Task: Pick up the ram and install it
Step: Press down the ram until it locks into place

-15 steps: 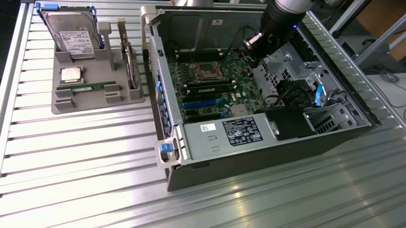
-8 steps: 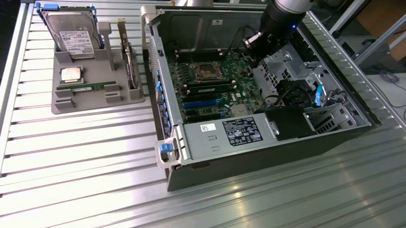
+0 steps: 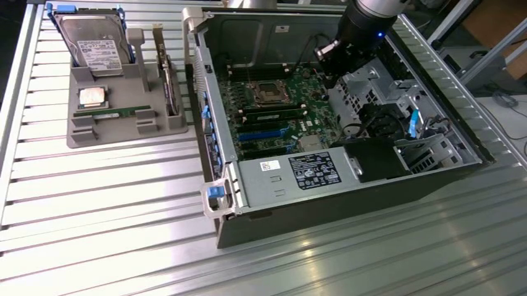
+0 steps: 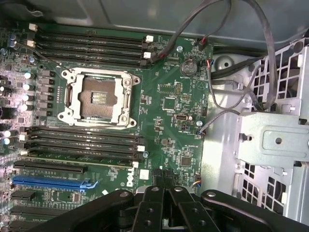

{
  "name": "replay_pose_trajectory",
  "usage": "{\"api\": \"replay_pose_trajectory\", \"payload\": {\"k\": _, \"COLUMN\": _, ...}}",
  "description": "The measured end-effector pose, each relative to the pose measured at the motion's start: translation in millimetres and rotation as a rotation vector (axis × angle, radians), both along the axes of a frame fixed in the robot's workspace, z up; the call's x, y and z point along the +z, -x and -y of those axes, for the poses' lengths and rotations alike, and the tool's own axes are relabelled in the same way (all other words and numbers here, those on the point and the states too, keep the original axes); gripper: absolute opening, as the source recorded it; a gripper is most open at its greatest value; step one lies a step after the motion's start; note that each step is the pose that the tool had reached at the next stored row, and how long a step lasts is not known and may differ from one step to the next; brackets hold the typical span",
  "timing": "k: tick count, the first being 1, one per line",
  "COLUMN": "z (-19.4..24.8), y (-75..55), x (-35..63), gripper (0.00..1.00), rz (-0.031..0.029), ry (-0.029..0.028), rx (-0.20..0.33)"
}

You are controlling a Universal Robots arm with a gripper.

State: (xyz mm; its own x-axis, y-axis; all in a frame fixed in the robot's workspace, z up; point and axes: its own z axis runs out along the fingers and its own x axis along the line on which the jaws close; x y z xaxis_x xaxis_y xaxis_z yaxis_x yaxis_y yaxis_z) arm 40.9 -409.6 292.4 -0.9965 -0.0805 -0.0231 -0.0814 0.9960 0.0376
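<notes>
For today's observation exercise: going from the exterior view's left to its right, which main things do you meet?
Hard drive in the grey holder tray → ram lying in that tray → open computer case → empty processor socket → gripper above the motherboard.

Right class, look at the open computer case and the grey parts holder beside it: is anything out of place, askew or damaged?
Nothing stands out. The ram lies flat in the grey holder, the processor socket on the motherboard sits empty, and the pincer hangs shut over the board inside the case.

One open computer case [image 3: 329, 154], one grey holder tray [image 3: 115, 132] (one hard drive [image 3: 95, 40], one processor chip [image 3: 91, 95], one ram [image 3: 111, 113]).
</notes>
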Motion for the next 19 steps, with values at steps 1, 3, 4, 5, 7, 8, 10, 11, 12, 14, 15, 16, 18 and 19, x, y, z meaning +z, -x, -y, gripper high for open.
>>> {"api": "replay_pose_trajectory", "payload": {"k": 1, "z": 0.0, "y": 0.0, "x": 0.0, "gripper": 0.11, "rz": 0.0000, "ry": 0.0000, "rx": -0.006}}
{"api": "replay_pose_trajectory", "payload": {"k": 3, "z": 0.0, "y": 0.0, "x": 0.0, "gripper": 0.11, "rz": 0.0000, "ry": 0.0000, "rx": -0.026}}
{"api": "replay_pose_trajectory", "payload": {"k": 4, "z": 0.0, "y": 0.0, "x": 0.0, "gripper": 0.11, "rz": 0.0000, "ry": 0.0001, "rx": -0.031}}
{"api": "replay_pose_trajectory", "payload": {"k": 5, "z": 0.0, "y": 0.0, "x": 0.0, "gripper": 0.11, "rz": 0.0000, "ry": 0.0000, "rx": -0.040}}
{"api": "replay_pose_trajectory", "payload": {"k": 7, "z": 0.0, "y": 0.0, "x": 0.0, "gripper": 0.11, "rz": 0.0000, "ry": 0.0000, "rx": -0.064}}
{"api": "replay_pose_trajectory", "payload": {"k": 8, "z": 0.0, "y": 0.0, "x": 0.0, "gripper": 0.11, "rz": 0.0000, "ry": 0.0000, "rx": -0.072}}
{"api": "replay_pose_trajectory", "payload": {"k": 10, "z": 0.0, "y": 0.0, "x": 0.0, "gripper": 0.11, "rz": 0.0000, "ry": 0.0001, "rx": -0.092}}
{"api": "replay_pose_trajectory", "payload": {"k": 11, "z": 0.0, "y": 0.0, "x": 0.0, "gripper": 0.11, "rz": 0.0000, "ry": 0.0000, "rx": -0.102}}
{"api": "replay_pose_trajectory", "payload": {"k": 12, "z": 0.0, "y": -0.1, "x": 0.0, "gripper": 0.11, "rz": 0.0000, "ry": 0.0000, "rx": -0.110}}
{"api": "replay_pose_trajectory", "payload": {"k": 14, "z": 0.0, "y": -0.1, "x": 0.0, "gripper": 0.11, "rz": 0.0000, "ry": 0.0000, "rx": -0.124}}
{"api": "replay_pose_trajectory", "payload": {"k": 15, "z": 0.0, "y": -0.2, "x": 0.0, "gripper": 0.11, "rz": 0.0000, "ry": 0.0000, "rx": -0.129}}
{"api": "replay_pose_trajectory", "payload": {"k": 16, "z": 0.0, "y": -0.2, "x": 0.0, "gripper": 0.11, "rz": 0.0000, "ry": 0.0000, "rx": -0.139}}
{"api": "replay_pose_trajectory", "payload": {"k": 18, "z": 0.0, "y": -0.2, "x": 0.0, "gripper": 0.11, "rz": 0.0000, "ry": 0.0000, "rx": -0.154}}
{"api": "replay_pose_trajectory", "payload": {"k": 19, "z": 0.0, "y": -0.2, "x": 0.0, "gripper": 0.11, "rz": -0.0001, "ry": 0.0000, "rx": -0.174}}
